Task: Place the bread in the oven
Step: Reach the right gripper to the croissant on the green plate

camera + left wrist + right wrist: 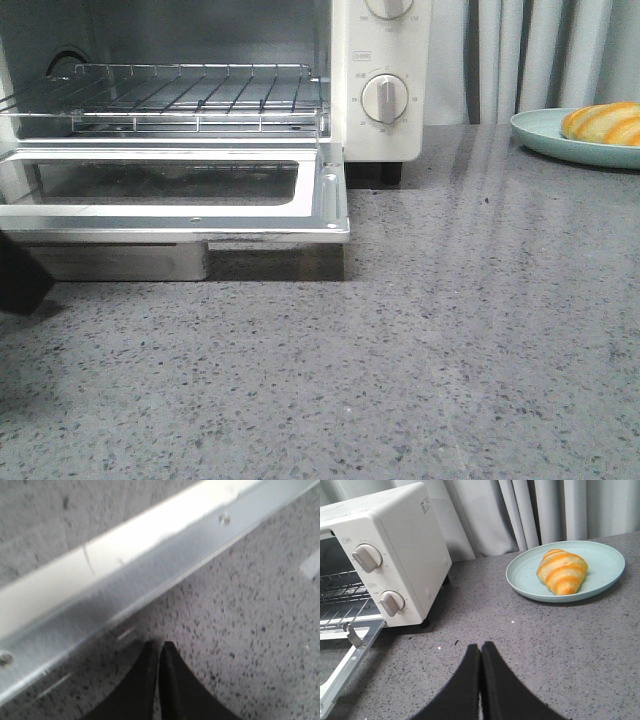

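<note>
One oven [200,110] with two dials [384,98], one bread [562,571], one plate [530,582].

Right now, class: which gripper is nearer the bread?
Right. The right gripper faces the bread across bare countertop; the left gripper sits by the oven door.

Glossy striped bread [563,571], smooth matt plate [600,587], speckled stone-look table [480,330], shiny metal oven [330,215] door, wire rack [170,95]

- Oven [380,80]: fine print rings the lower dial [384,98] and a small label sits above it, all too small to read.
- Oven's side panel: a small printed sticker [425,504] near the top corner, its lettering illegible.
- No brand name or number can be read.
</note>
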### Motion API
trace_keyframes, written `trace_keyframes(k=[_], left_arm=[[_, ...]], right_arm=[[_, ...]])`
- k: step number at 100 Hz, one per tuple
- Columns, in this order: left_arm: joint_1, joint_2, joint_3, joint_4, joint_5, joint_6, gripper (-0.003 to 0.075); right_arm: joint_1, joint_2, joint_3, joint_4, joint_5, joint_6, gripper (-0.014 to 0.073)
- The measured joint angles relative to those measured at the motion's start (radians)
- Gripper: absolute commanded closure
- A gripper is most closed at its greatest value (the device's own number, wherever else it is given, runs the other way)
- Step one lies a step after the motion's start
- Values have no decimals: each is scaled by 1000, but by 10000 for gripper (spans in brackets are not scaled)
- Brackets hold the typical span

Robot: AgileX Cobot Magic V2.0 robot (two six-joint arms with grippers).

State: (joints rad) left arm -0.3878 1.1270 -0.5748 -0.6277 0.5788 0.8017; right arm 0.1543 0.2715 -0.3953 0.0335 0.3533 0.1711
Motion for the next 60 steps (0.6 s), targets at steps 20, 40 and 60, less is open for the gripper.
trace_keyframes(k=[20, 40, 60], left_arm=[[0, -66, 6, -44, 4, 0, 742], [0, -295, 6, -119, 35, 0, 742], [0, -545, 6, -132, 50, 0, 742]], right_arm=[[0, 2, -19, 0, -2, 0, 662], [0, 133, -159, -53, 49, 0, 662], [0, 474, -456, -83, 176, 0, 485]])
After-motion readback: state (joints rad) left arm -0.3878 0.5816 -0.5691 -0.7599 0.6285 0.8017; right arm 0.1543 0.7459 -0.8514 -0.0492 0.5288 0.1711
